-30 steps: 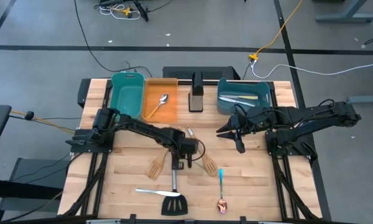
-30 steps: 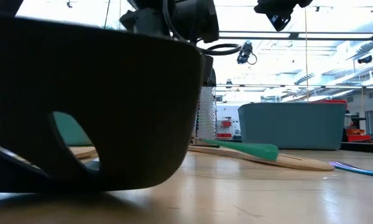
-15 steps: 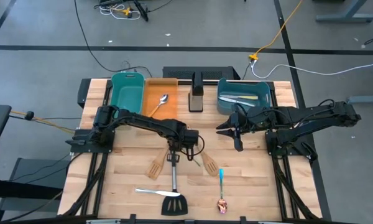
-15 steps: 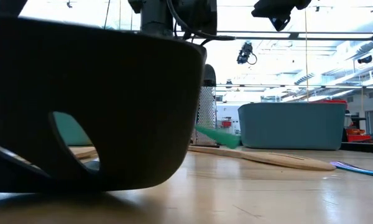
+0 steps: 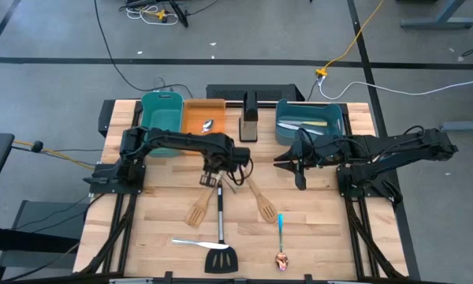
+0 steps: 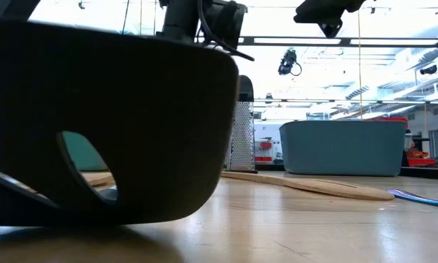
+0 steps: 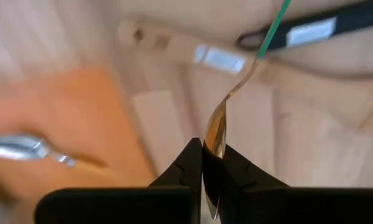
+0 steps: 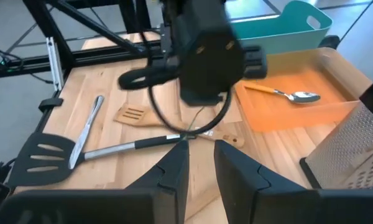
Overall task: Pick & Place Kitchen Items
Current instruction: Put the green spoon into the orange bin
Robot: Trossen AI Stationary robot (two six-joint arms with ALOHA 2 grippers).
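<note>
Nearest you on the counter [image 5: 315, 237] lie the things not yet sorted: the black slotted turner [image 5: 220, 241], a silver knife [image 5: 191, 244] to its left, and a blue-handled spoon [image 5: 281, 239] to its right; just beyond them sit two wooden spatulas [image 5: 197, 211], one either side of the turner's handle. None of these has moved over the last second. What has changed is your left gripper [image 5: 212, 169]: a second ago it was low over the middle of the counter by the spatulas, and it has since travelled away from you toward the orange bin [image 5: 191, 118], so it now hangs just short of that bin's near edge. In the left wrist view its jaws are closed on the bowl end of a green-handled spoon [image 7: 236, 85], and the green handle that showed in the low view half a second ago has gone from it, so the spoon has been lifted clear. By my reading you are mid-carry, with the drop into the orange bin, where a silver spoon [image 5: 206, 125] already lies, still to come. Your right gripper [image 5: 299, 166] has stayed put in front of the blue bin [image 5: 338, 126], jaws narrowly parted and empty.
</note>
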